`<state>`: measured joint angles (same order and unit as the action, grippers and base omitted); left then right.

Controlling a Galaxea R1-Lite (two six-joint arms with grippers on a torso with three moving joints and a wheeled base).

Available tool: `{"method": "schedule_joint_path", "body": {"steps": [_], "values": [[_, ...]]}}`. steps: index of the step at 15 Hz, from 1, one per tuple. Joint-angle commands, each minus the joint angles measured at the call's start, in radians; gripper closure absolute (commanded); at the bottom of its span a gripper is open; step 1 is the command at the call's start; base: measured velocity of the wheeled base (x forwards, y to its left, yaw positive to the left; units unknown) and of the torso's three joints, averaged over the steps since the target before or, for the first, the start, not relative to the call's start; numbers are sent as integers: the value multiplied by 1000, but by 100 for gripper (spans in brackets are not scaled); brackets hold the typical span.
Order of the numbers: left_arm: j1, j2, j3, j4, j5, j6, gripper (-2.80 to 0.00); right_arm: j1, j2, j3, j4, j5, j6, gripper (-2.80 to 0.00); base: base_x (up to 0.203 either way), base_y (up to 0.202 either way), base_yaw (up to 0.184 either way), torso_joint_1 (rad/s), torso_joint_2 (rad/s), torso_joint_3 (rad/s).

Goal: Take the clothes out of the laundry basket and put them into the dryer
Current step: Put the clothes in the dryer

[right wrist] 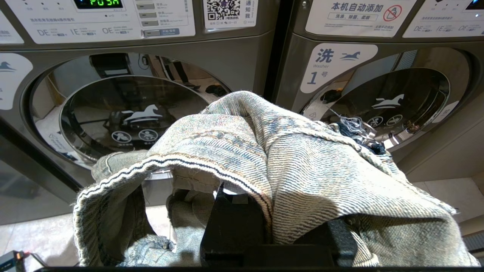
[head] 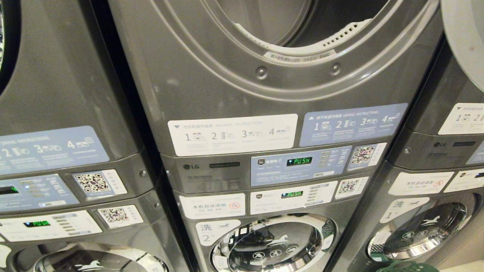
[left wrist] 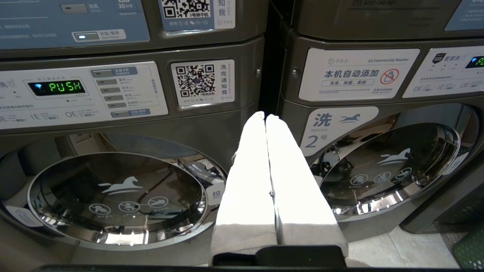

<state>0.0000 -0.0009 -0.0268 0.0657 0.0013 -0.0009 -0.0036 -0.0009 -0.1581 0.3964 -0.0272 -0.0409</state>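
The right tool point(right wrist: 242, 200) is gripping the jeans point(right wrist: 272, 158) (draped right over it) low in front of the washers, the left tool point(left wrist: 266, 117) is pinched shut and holding nothing, and the open dryer point(head: 287, 30) above is waiting, so loading is not done.

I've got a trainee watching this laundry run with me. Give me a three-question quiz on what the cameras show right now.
1. True or false: the right gripper is shut on a piece of denim clothing.
2. What word glows green on the display under the open dryer drum?
3. The left gripper is: A) shut and empty, B) holding a towel, C) wide open.

Key: 1 true; 2 PUSH; 3 A.
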Motion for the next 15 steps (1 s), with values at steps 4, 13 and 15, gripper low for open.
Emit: {"method": "schedule_joint_path", "body": {"steps": [4,13,15], "values": [[0,-1,1,0,0,-1,0,1,-1,0,2,0,1,0,0,0,0,109,-226,-117],[0,-1,-1,0,0,1,0,1,-1,0,2,1,3,0,0,0,0,82,-165,-87],[0,-1,-1,0,0,1,0,1,-1,0,2,1,3,0,0,0,0,67,-136,-59]]}}
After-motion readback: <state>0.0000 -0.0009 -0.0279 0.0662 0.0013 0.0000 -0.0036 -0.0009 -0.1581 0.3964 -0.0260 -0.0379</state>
